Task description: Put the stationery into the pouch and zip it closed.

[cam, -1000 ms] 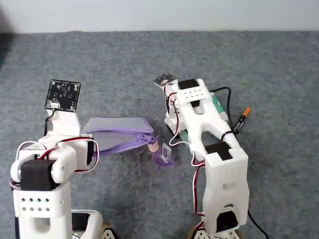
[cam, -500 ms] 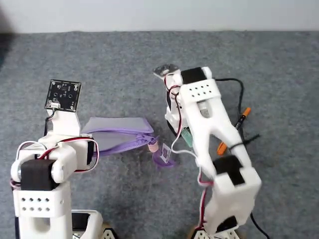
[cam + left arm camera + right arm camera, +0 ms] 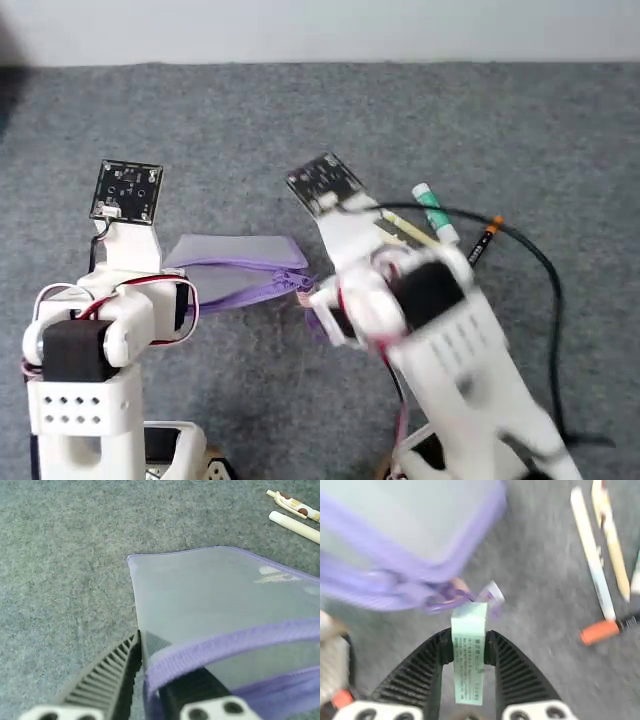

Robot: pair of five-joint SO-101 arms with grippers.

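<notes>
My left hand (image 3: 142, 647) is clamped narrow on the woven purple zip band at one end of the pouch (image 3: 210, 595), a flat, smooth, translucent lilac sleeve lying out ahead of my ribbed black fingers (image 3: 100, 685). My right hand (image 3: 468, 642) is pinched nearly closed on a pale green block, just short of the zip pull (image 3: 445, 596). Off to one side of that hand, apart from the pouch, the stationery lies on the fuzzy grey tabletop (image 3: 540, 595): a slim cream pen (image 3: 592, 555), a patterned pen (image 3: 612, 545) and an orange-capped marker (image 3: 600, 631).
</notes>
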